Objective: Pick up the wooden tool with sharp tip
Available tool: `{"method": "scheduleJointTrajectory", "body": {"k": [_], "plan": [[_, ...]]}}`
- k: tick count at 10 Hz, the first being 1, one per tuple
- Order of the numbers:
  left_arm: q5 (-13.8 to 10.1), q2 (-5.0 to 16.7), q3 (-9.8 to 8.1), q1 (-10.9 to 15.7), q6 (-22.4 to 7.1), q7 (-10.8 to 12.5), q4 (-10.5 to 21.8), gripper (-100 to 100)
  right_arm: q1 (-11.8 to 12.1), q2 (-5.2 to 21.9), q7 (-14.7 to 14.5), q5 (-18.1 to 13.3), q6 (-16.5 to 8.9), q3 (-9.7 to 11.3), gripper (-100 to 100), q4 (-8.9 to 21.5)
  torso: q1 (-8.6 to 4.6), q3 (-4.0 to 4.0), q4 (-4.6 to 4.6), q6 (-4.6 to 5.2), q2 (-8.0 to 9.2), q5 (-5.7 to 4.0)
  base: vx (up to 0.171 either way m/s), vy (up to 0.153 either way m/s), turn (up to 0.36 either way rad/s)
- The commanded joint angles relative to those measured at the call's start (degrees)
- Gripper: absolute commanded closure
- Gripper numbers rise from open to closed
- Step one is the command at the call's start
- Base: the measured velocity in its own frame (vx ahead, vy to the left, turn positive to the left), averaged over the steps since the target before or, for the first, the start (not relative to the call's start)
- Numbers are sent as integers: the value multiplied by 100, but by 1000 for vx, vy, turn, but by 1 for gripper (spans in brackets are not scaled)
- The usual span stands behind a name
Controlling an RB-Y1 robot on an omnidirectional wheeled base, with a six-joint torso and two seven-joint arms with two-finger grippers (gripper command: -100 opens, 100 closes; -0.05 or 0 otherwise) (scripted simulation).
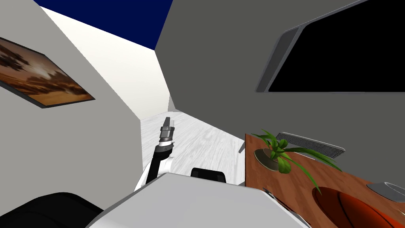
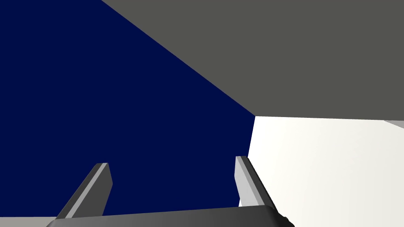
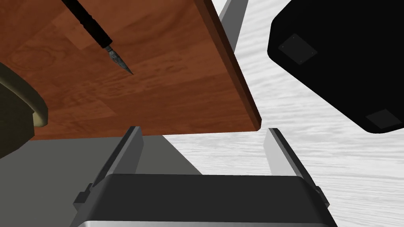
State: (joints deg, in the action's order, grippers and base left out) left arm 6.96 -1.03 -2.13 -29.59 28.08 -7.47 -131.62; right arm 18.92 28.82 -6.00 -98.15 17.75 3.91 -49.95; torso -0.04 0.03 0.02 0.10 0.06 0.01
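The tool (image 3: pixel 94 29) lies on a brown wooden table (image 3: pixel 177 86); it has a slim black handle and a grey pointed metal tip (image 3: pixel 120 63). My right gripper (image 3: pixel 205 151) is open and empty, hovering off the table's corner, with the tool well beyond its fingers and clear of them. The tip points toward the table's edge. My left gripper (image 1: pixel 167 123) is raised over the white floor away from the table, and its fingers (image 2: pixel 246 181) stand open with nothing between them.
On the table (image 1: pixel 269 182) stand a green plant (image 1: pixel 279 152) in a round pot, an orange ball (image 1: pixel 356 209) and a grey grille-like thing (image 1: pixel 312 144). A dark pot with a cream rim (image 3: pixel 15 114) is near the tool. Grey walls close in on both sides.
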Motion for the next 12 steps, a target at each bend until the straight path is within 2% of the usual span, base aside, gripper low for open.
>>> {"method": "scheduleJointTrajectory", "body": {"k": [1, 2, 3, 4, 5, 6, 7, 9, 11, 12], "plan": [[0, 0, 0, 0, 0, 0, 0, 0, -59, 49, -129, -253, 59, -57, -100, 286, 0, 0, 0, 0, 0, 0, 18, -11, 137], [0, 0, 0, 0, 0, 0, 0, 0, -59, 49, -129, -253, 59, -57, -100, 310, -4, -2, 0, -3, -5, 0, 25, -24, 112], [0, 0, 0, 0, 0, 0, 0, 0, -111, 92, -145, -410, 103, -86, -100, 568, -7, -4, -1, -2, -8, -2, 36, -37, 178], [0, 0, 0, 0, 0, 0, 0, 0, -111, 92, -145, -535, 103, -86, -100, 568, -13, -6, -2, -3, -12, -2, 30, -41, 76], [0, 0, 0, 0, 0, 0, 0, 0, -162, 128, -158, -728, 152, -117, -100, 810, -14, -6, -2, 0, -10, -3, 44, -42, 128], [0, 0, 0, 0, 0, 0, 0, 0, -162, 128, -158, -837, 152, -117, -100, 810, -16, -8, -2, -3, -16, -3, 33, -36, 74], [0, 0, 0, 0, 0, 0, 0, 0, -211, 156, -168, -1038, 206, -148, -100, 1036, -13, -7, -3, 0, -13, -3, 29, -33, 128], [0, 0, 0, 0, 0, 0, 0, 0, -211, 156, -168, -1098, 206, -148, -100, 1036, -11, -5, -2, -1, -10, -3, 14, -26, 31], [0, 0, 0, 0, 0, 0, 0, 0, -301, 194, -182, -1559, 324, -213, -100, 1418, -8, -3, -1, -2, -5, -2, 25, -45, 144], [0, 1, 0, 0, 0, 0, 0, 0, -301, 194, -182, -1559, 324, -213, -100, 1435, -20, -6, -2, -2, -12, -3, 38, -67, 70]]}}
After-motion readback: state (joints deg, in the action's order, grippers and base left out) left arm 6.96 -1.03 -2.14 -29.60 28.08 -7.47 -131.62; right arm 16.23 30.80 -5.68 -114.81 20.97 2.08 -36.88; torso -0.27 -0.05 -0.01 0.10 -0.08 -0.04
